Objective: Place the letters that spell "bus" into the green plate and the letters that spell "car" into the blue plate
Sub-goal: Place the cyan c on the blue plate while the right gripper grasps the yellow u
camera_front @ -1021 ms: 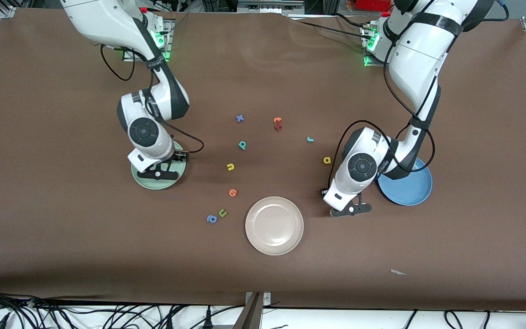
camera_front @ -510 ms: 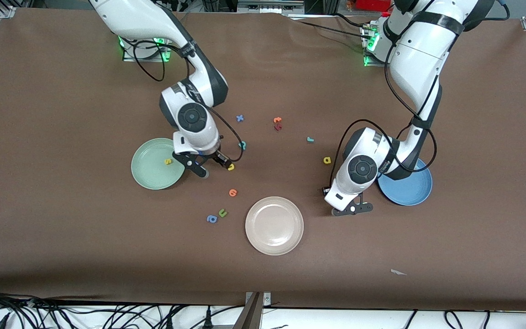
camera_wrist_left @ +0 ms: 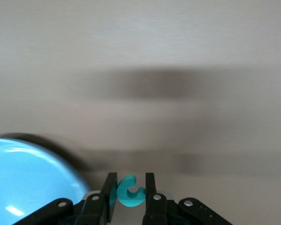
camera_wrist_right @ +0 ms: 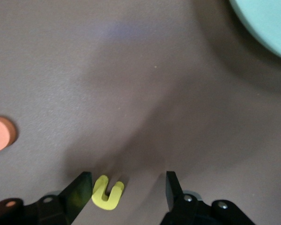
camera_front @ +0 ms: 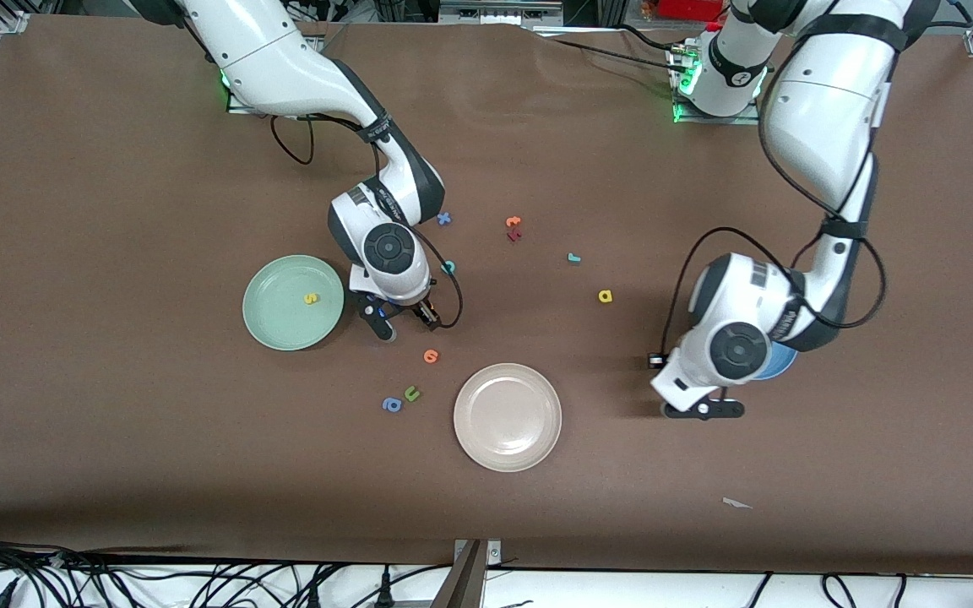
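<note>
Cloth (camera_front: 115, 211), brown and matte, covers the whole table. On it sit three round plates with raised rims. The green plate (camera_front: 271, 325), pale and glossy, is toward the right arm's end, and the small yellow s (camera_front: 311, 298) lies in it. The beige plate (camera_front: 508, 416) is nearest to the front camera. The blue plate (camera_wrist_left: 28, 183), shiny, is toward the left arm's end, mostly hidden under my left arm.

My right pincer (camera_front: 406, 319) is low over the cloth just beside the green plate. Its black fingers stand apart, and the yellow u (camera_wrist_right: 107, 192), soft and foam-like, lies flat on the cloth between them, close to one finger.

My left pincer (camera_front: 702, 409) is over the cloth just beside the blue plate. It is narrow and pinches the teal c (camera_wrist_left: 126, 194) by its outer edges.

The other letters are tiny and lie loose on the cloth between the arms. The teal b (camera_front: 448, 268) is just beside my right wrist. The teal r (camera_front: 573, 258) and the yellow a (camera_front: 606, 295) are near each other, well apart from the blue plate. The blue x (camera_front: 444, 219) lies farthest from the front camera. The green u (camera_front: 411, 393) and the blue a (camera_front: 392, 404) are close together near the beige plate.
</note>
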You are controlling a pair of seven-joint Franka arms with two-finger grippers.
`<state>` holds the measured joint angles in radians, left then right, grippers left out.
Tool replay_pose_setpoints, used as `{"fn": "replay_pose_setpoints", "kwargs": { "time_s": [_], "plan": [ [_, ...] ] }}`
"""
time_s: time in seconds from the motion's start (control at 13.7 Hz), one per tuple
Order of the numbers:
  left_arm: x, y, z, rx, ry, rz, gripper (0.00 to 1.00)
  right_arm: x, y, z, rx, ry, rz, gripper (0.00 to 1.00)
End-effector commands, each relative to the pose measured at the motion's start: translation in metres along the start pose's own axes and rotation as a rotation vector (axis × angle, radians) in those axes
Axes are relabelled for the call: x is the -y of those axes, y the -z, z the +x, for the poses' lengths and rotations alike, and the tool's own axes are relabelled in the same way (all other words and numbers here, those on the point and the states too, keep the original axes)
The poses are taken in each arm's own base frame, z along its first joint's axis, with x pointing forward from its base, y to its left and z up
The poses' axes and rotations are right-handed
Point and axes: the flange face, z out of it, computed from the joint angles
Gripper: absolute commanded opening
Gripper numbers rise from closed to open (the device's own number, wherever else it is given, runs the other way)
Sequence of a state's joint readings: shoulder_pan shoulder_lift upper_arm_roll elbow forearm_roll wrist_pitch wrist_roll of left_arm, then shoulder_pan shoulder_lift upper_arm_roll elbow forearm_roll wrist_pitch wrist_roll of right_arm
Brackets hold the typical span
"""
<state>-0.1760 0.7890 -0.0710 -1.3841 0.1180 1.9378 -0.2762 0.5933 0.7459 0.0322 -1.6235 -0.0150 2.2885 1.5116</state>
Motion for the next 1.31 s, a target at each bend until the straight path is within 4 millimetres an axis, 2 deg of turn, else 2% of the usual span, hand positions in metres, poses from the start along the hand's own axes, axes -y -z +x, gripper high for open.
{"fn": "replay_pose_setpoints", "kwargs": {
  "time_s": [0.0,0.22,0.29,0.36,0.44,0.51,0.58,0.66,0.73,0.88,0.95,1.09,1.24],
  "plan": [
    [0.049,0.005,0.004,0.037,-0.106,0.069,0.2,0.01,0.003,-0.006,0.009,-0.014,0.014,0.68],
    [0.107,0.007,0.006,0.067,-0.187,0.104,0.22,0.01,0.002,-0.007,0.008,-0.015,0.012,0.63],
    [0.121,-0.001,0.005,0.088,-0.221,0.098,0.38,0.01,-0.002,-0.007,0.008,-0.015,0.006,0.56],
    [0.126,-0.003,0.003,0.109,-0.24,0.095,0.83,0.01,-0.005,-0.008,0.008,-0.014,0.004,0.5],
    [0.127,-0.004,0.0,0.137,-0.228,0.093,1.0,0.01,-0.005,-0.012,0.006,-0.008,0.009,0.44],
    [0.126,0.004,-0.002,0.138,-0.204,0.082,1.0,0.011,-0.007,-0.012,0.007,-0.009,0.013,0.41],
    [0.118,0.013,-0.006,0.127,-0.169,0.071,1.0,0.011,-0.007,-0.014,0.006,-0.004,0.013,0.35],
    [0.098,0.019,-0.015,0.134,-0.115,0.025,1.0,0.011,-0.007,-0.013,0.003,0.007,0.013,0.29],
    [0.072,0.031,-0.026,0.128,-0.064,-0.056,1.0,0.011,-0.005,-0.012,-0.001,0.015,0.013,0.19],
    [0.025,0.046,-0.047,0.137,-0.028,-0.126,1.0,0.009,0.002,-0.008,-0.011,0.061,-0.001,0.15],
    [0.002,0.046,-0.059,0.125,-0.028,-0.138,1.0,0.006,0.017,-0.003,-0.011,0.093,-0.023,0.15],
    [-0.037,0.032,-0.086,0.067,0.033,-0.158,1.0,-0.005,0.039,0.019,-0.014,0.179,-0.081,0.16],
    [-0.062,0.008,-0.117,-0.007,0.07,-0.176,1.0,-0.02,0.052,0.045,-0.014,0.255,-0.159,0.16]
  ]
}}
